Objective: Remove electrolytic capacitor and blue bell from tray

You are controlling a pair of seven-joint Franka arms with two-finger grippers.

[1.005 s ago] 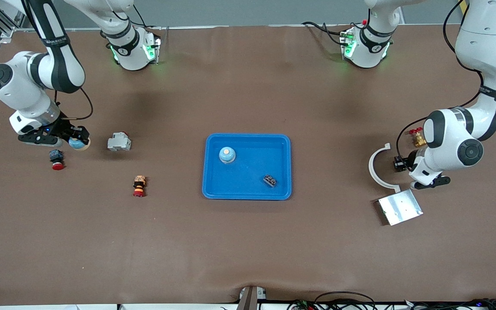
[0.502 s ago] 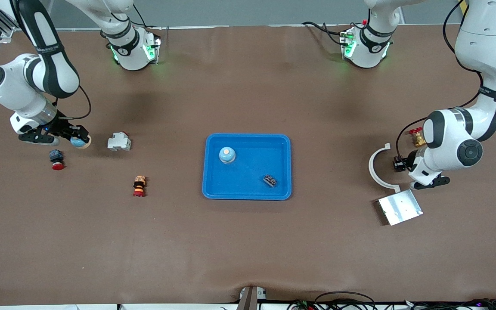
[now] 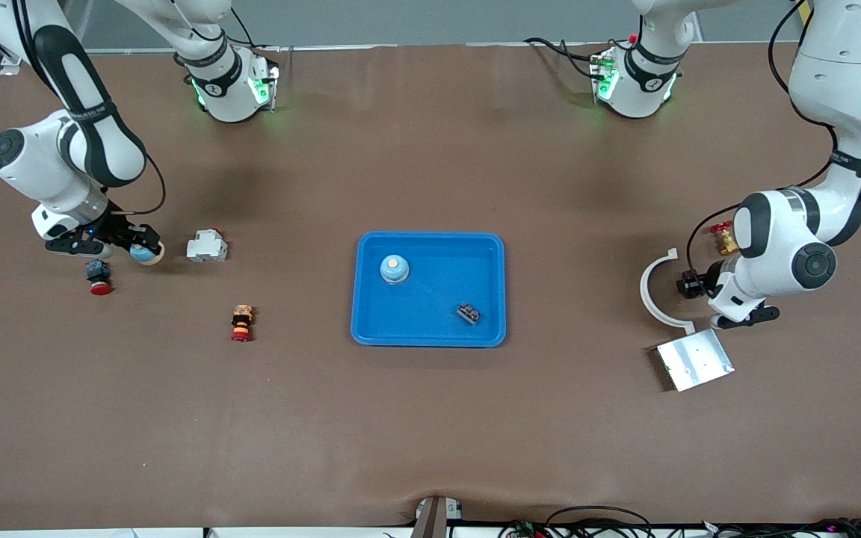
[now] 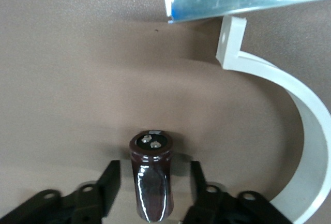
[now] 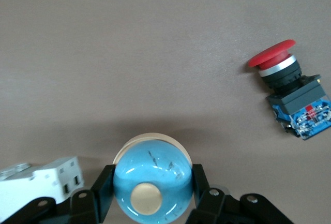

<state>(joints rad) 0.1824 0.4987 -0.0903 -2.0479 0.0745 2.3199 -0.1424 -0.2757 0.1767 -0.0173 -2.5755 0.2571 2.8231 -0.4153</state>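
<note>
My right gripper (image 3: 137,249) is shut on a blue bell (image 3: 147,253) with a cream button, low over the table at the right arm's end; in the right wrist view the fingers (image 5: 105,182) press both sides of the bell (image 5: 152,185). My left gripper (image 3: 693,285) is open around a dark brown capacitor (image 4: 151,177) that lies on the table at the left arm's end, with gaps on both sides of it. The capacitor (image 3: 689,284) shows as a small dark shape under the left wrist. A blue tray (image 3: 371,329) sits mid-table.
The tray holds another blue bell (image 3: 394,269) and a small black part (image 3: 468,312). Near the right gripper lie a red push button (image 3: 99,277), a white block (image 3: 206,246) and an orange-red button (image 3: 241,323). Near the left gripper lie a white arc (image 3: 655,295), a metal plate (image 3: 694,359) and a brass valve (image 3: 723,237).
My right arm has shifted a little toward the tray with the bell in its fingers. My left arm has hardly moved.
</note>
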